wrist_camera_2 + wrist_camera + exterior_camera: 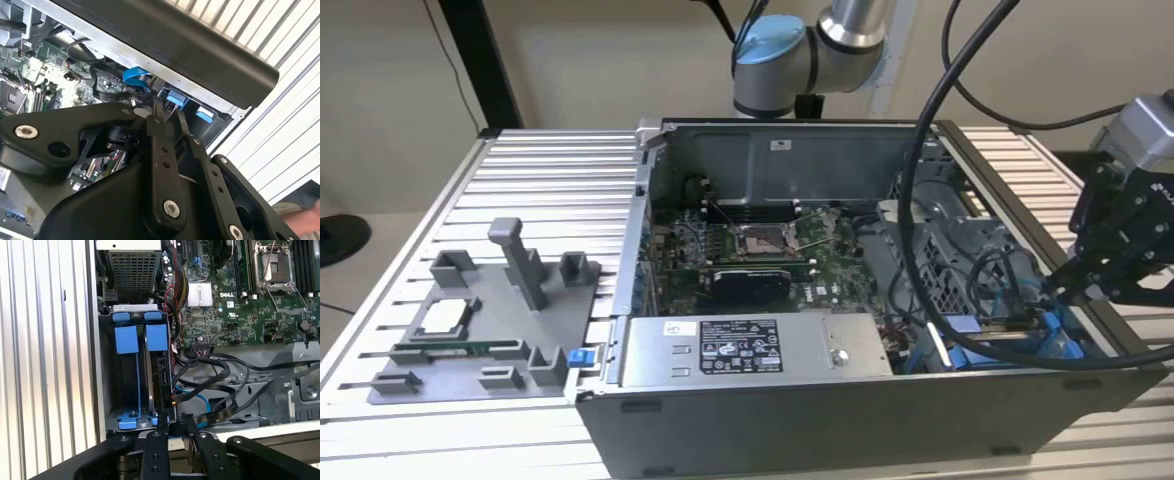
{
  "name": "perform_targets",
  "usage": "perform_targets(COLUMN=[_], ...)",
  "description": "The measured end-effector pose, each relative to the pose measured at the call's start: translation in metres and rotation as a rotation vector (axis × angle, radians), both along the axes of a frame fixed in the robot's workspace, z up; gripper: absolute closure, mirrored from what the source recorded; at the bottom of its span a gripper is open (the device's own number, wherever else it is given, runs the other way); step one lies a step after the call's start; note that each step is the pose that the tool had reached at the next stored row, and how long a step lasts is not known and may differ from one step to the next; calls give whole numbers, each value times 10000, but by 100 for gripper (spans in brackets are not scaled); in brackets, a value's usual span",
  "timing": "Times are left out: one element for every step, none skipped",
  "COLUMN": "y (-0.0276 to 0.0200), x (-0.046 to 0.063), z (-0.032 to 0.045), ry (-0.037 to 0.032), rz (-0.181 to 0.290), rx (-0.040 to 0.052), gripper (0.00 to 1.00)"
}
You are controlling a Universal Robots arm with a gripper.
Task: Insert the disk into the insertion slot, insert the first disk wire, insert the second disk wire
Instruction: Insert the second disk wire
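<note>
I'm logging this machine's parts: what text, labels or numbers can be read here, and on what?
White label on the power-supply box: print too small to read.
Small sticker on the case's back wall: too small to read.
Green motherboard: a white maker's mark and tiny board codes, not quoted here.

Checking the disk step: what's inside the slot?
The disk seems to stand along the slot's motherboard side, connector edge showing; the other half holds a blue rail. The gripper covers one end.
</note>
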State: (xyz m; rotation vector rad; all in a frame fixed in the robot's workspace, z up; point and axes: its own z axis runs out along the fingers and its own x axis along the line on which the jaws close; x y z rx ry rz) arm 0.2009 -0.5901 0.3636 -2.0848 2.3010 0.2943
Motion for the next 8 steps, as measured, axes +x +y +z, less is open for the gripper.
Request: perform_targets(y=[0, 0, 1, 1, -1, -4, -6, -7], x=[0, 0, 0, 0, 0, 0, 1, 1], z=[-1, -2, 3, 14, 27, 40, 52, 54], ry=[-1, 0, 1, 5, 11, 16, 21, 22], rz=[0, 0, 0, 0, 0, 0, 0, 0], rx=[29, 91, 158, 222, 284, 349, 408, 459], gripper=[100, 100, 100, 100, 100, 100, 100, 100])
